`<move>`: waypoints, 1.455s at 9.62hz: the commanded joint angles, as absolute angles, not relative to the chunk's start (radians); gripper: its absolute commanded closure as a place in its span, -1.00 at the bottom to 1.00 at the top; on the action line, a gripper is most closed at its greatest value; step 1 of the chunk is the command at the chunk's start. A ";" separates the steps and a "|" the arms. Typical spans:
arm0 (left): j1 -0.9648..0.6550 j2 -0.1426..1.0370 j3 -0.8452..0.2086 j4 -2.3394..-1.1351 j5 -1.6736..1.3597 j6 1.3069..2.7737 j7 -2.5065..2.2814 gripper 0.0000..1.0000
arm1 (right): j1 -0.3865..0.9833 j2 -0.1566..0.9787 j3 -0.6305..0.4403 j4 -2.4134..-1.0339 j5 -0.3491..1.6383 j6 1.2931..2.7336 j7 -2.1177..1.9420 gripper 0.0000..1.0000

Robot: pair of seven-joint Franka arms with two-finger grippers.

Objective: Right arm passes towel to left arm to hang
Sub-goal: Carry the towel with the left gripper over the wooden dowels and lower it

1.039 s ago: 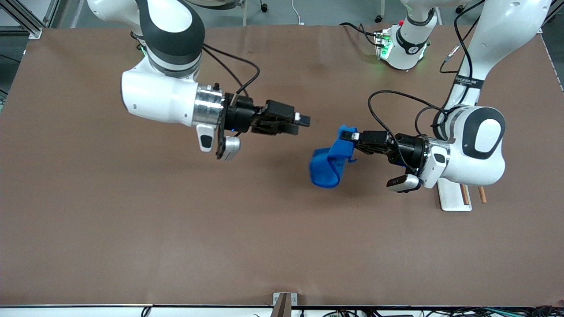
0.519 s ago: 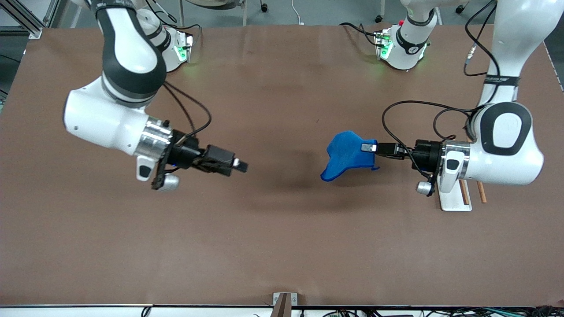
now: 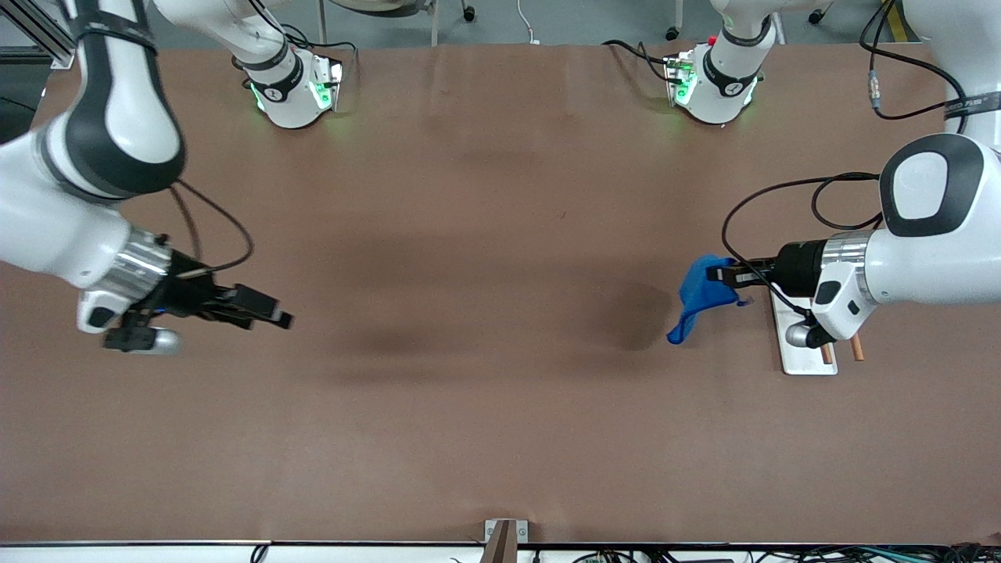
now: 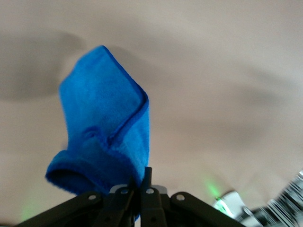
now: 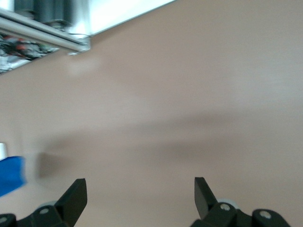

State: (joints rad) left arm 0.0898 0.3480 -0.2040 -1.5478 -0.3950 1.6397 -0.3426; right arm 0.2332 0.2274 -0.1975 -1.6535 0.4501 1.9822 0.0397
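Your left pincer (image 3: 713, 274) is clamped tight on the towel (image 3: 698, 301) — a bright blue, fuzzy cloth folded over on itself, its stitched edge running up to the fingers in the left wrist view (image 4: 106, 137). It hangs in the air above the brown tabletop (image 3: 485, 407), just beside the flat white rack base (image 3: 798, 348) at the left arm's end, where two thin copper-coloured rods (image 3: 856, 348) show. Your right pincer (image 3: 278, 317) hovers over the right arm's end of the tabletop — fingers (image 5: 75, 196) spread wide, holding nothing.
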 commanded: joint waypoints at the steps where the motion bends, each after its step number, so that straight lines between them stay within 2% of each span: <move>1: 0.129 0.370 -0.206 -1.563 -0.214 1.658 -0.388 1.00 | 0.146 0.143 -0.181 -1.692 0.204 1.924 0.043 -1.00; 7: 0.265 0.400 -0.209 -1.551 0.101 1.643 -0.252 1.00 | 0.101 -0.032 -0.181 -1.694 0.020 1.649 0.046 -1.00; 14: 0.362 0.497 -0.207 -1.422 0.242 1.646 0.161 1.00 | 0.100 -0.015 -0.179 -1.678 -0.002 1.687 0.040 -1.00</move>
State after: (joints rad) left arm 0.3305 0.4570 -0.2004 -1.4460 0.2252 1.6435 0.1044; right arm 0.1137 -0.0092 -0.1939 -1.6705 0.0174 1.6781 0.0372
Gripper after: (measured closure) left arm 0.974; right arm 0.000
